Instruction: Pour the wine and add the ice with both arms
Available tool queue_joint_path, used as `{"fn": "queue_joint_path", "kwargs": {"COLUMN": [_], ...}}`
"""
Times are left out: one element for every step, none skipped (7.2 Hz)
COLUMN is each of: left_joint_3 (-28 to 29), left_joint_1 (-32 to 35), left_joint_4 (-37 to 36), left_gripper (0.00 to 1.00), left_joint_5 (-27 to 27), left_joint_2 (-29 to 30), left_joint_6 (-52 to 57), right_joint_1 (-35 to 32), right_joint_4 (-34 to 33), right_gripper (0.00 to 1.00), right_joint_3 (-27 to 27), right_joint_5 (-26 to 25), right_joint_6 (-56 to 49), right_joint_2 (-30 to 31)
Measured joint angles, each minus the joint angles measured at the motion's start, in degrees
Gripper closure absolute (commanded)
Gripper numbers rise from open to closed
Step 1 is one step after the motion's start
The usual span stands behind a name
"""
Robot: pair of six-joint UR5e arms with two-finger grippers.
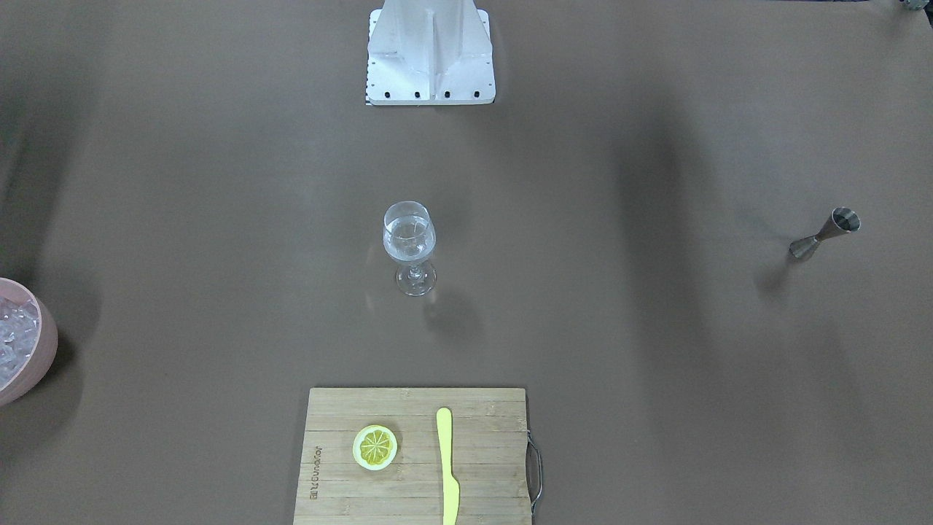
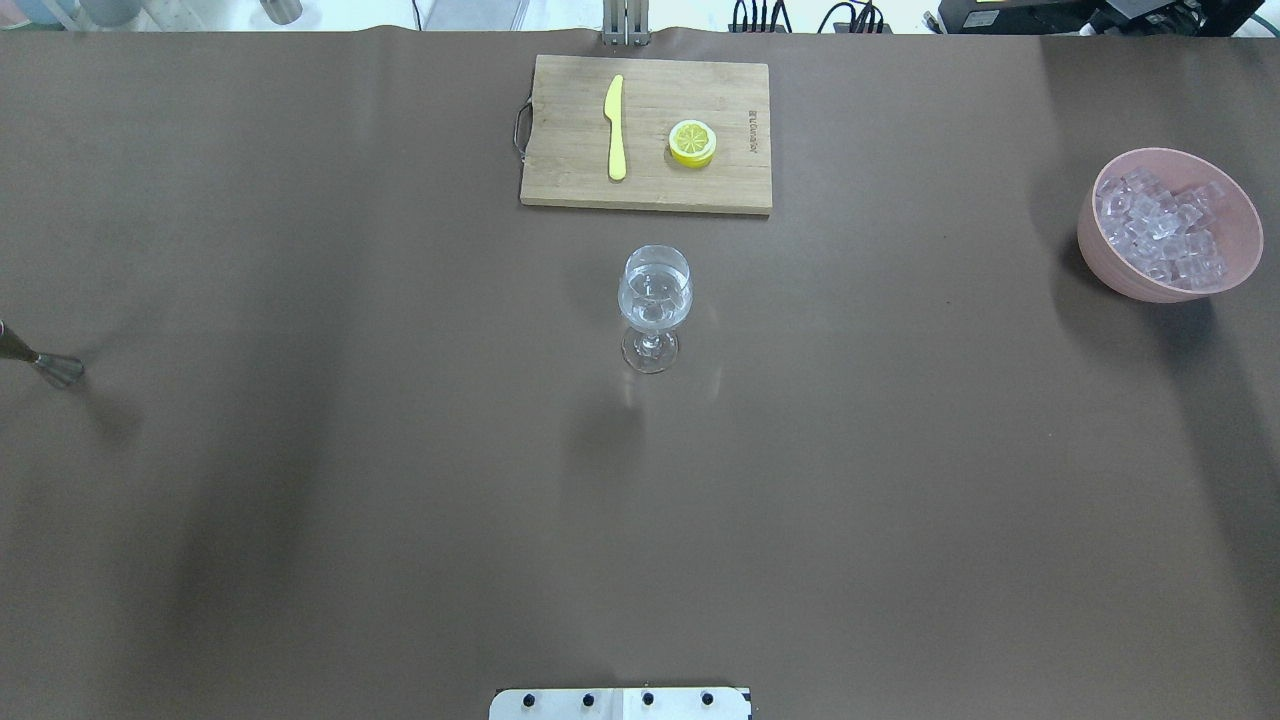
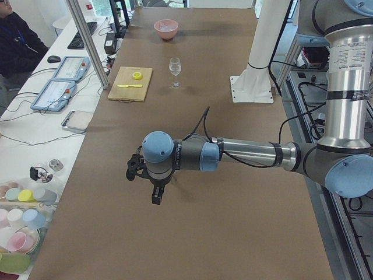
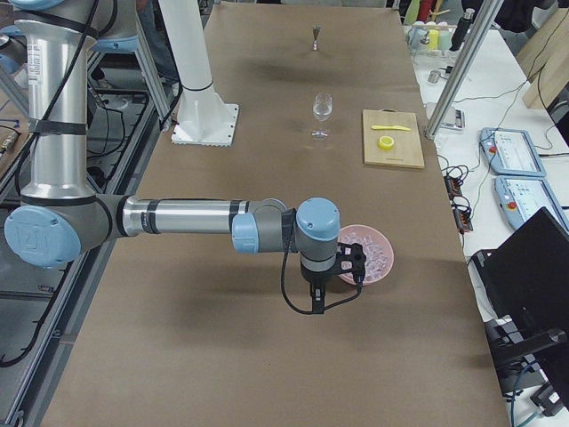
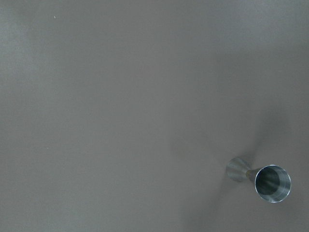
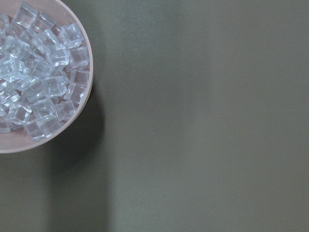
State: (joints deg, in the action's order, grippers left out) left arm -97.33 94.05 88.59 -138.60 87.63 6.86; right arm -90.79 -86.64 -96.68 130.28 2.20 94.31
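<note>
Counter (image 2: pixel 300 500) is overhung at both ends by left arm (image 3: pixel 245 156) and right arm (image 4: pixel 178 216); jaws on both are seen only side-on, so spread or pressed together cannot be told. Wooden board (image 2: pixel 570 170) with yellow knife (image 2: pixel 615 125) and lemon slice (image 2: pixel 692 143) is set at the far edge. Ice (image 2: pixel 1160 230) is heaped in the pink bowl (image 2: pixel 1105 262) beside the right arm, clear liquid (image 2: pixel 654 308) is held in the upright stemmed glass (image 2: pixel 650 352) at mid-counter, steel jigger (image 1: pixel 826 233) is stood near the left arm.
</note>
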Motion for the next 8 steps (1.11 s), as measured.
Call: {"fn": "queue_joint_path", "kwargs": {"left_joint_3": [0.0,-0.02,-0.04,-0.05,-0.08,-0.11,-0.08,-0.07], "left_joint_1": [0.0,0.0,0.0,0.0,0.0,-0.03,-0.04,-0.04], "left_joint_4": [0.0,0.0,0.0,0.02,0.05,0.08,0.08,0.11], "left_gripper": [0.02,0.02,0.02,0.02,0.02,0.02,0.02,0.02], "left_joint_5": [-0.02,-0.05,-0.08,-0.1,-0.14,-0.16,-0.17,-0.17], "left_joint_2": [0.0,0.0,0.0,0.0,0.01,0.08,0.16,0.26], "left_joint_6": [0.0,0.0,0.0,0.0,0.0,0.02,0.06,0.06], "right_joint_1": [0.0,0.0,0.0,0.0,0.0,0.0,0.0,0.06], "right_joint_4": [-0.01,0.0,0.04,0.06,0.09,0.13,0.15,0.25], "right_gripper": [0.0,0.0,0.0,0.0,0.0,0.0,0.0,0.0], "right_joint_3": [0.03,0.04,0.03,0.02,-0.07,-0.3,-0.8,-1.59], "right_joint_5": [-0.02,-0.03,-0.03,-0.03,-0.05,-0.11,-0.19,-0.19], "right_joint_6": [0.0,0.0,-0.02,-0.08,-0.13,-0.16,-0.12,0.02], "right_joint_2": [0.0,0.0,0.0,0.0,0.01,-0.02,-0.18,-0.4]}}
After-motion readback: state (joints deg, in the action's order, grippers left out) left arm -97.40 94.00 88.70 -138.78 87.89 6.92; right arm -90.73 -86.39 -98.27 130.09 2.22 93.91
